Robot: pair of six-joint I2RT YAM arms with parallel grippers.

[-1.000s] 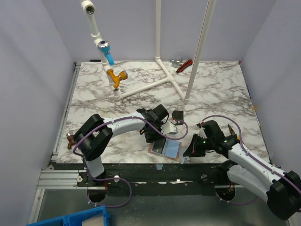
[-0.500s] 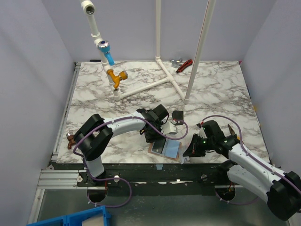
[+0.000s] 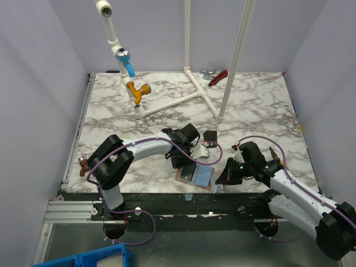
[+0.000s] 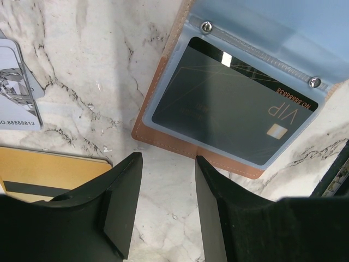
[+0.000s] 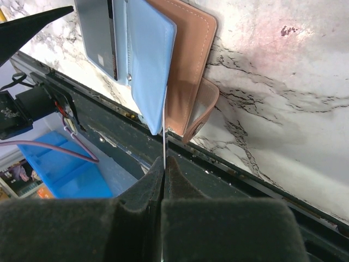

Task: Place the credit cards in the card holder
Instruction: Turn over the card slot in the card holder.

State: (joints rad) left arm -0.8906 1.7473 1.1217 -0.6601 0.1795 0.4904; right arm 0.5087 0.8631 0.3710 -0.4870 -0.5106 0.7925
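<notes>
Card holder (image 3: 196, 177) lies open at the near edge of the marble table (image 3: 261, 111), between both grippers. Only the left wrist view shows a black card (image 4: 234, 103) inside its clear sleeve, a gold card (image 4: 49, 174) and a silvery card (image 4: 19, 103) nearby, and the left gripper (image 4: 167, 158) with jaws apart over marble. Only the right wrist view shows the right gripper (image 5: 163, 164) pinched on a thin light blue sheet (image 5: 150, 60); whether it is a card or a sleeve I cannot tell.

The card holder (image 5: 191, 60) looks like smooth tan leather with stitched edges; its sleeves (image 4: 262, 27) are glossy bluish plastic, fixed by shiny metal rivets (image 4: 206, 26). The black card (image 4: 229, 103) inside has a satin sheen. The table (image 4: 98, 65) beneath looks polished marble
</notes>
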